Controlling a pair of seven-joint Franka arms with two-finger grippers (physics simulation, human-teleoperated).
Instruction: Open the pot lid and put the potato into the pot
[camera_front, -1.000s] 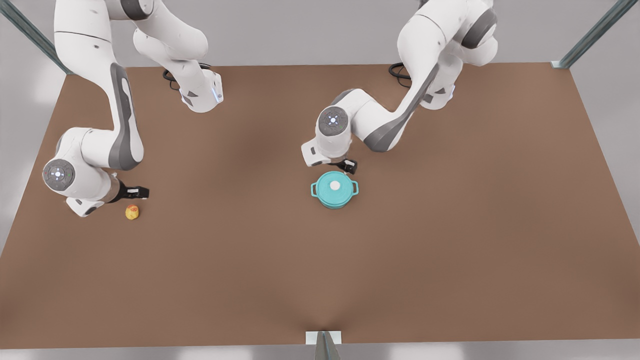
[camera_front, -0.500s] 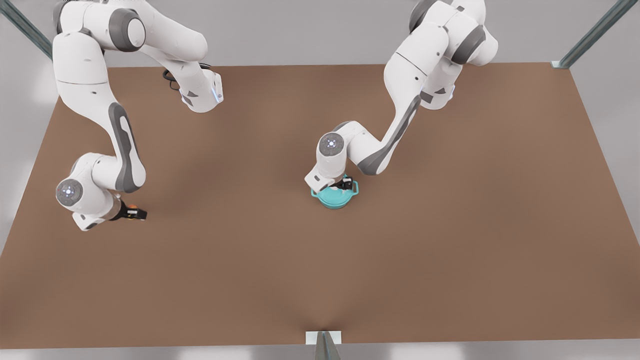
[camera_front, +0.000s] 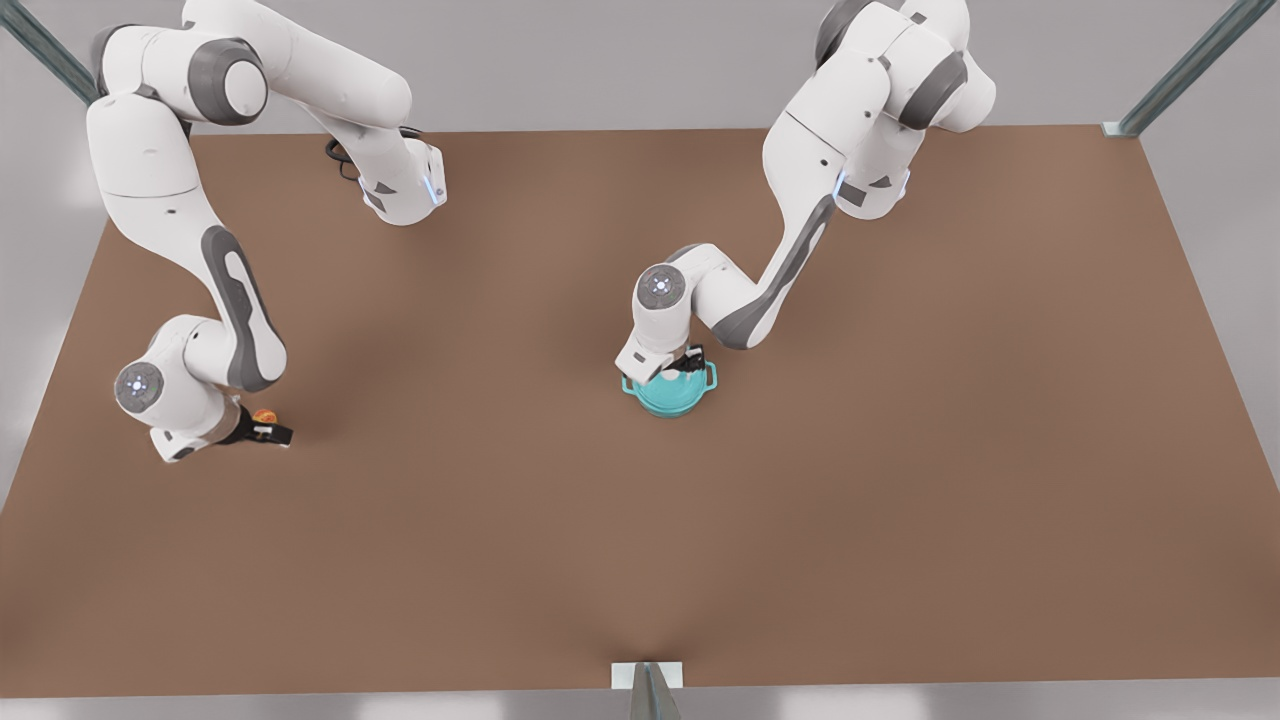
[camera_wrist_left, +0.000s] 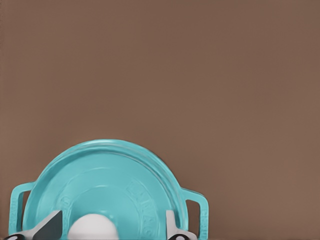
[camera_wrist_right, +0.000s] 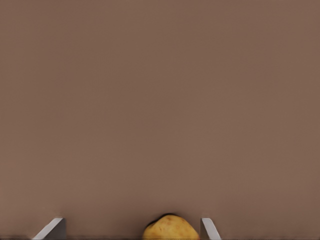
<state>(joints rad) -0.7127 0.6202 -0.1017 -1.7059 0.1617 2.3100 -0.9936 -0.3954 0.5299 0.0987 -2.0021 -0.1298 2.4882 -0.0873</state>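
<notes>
In the front view you see the pot (camera_front: 668, 396) near the middle of the brown table (camera_front: 900, 450), with the lid (camera_front: 672, 384) still on it. The left gripper (camera_front: 688, 362) is down over the lid, its arm reaching in from the front view's right. Far off toward the front view's left, the right gripper (camera_front: 262, 428) sits low at the table with the potato (camera_front: 264, 416) at its fingers. Pot and potato lie well apart.

In the left wrist view, the lid (camera_wrist_left: 107, 187) covers the pot and the loop handles (camera_wrist_left: 197, 212) stick out on both sides. The white knob (camera_wrist_left: 92, 227) sits between the two fingertips (camera_wrist_left: 50, 227), which stand spread to either side with gaps, so this claw is open around the knob, not yet gripping.

In the right wrist view, the potato (camera_wrist_right: 170, 228) lies between the fingertips (camera_wrist_right: 209, 229), and they stand wide of it, so this claw is open too.

You are, by my reading, at the grasping step on both sides. Next, close the left claw squarely on the knob and lift the lid straight up and clear; close the right claw on the potato before carrying it across.
</notes>
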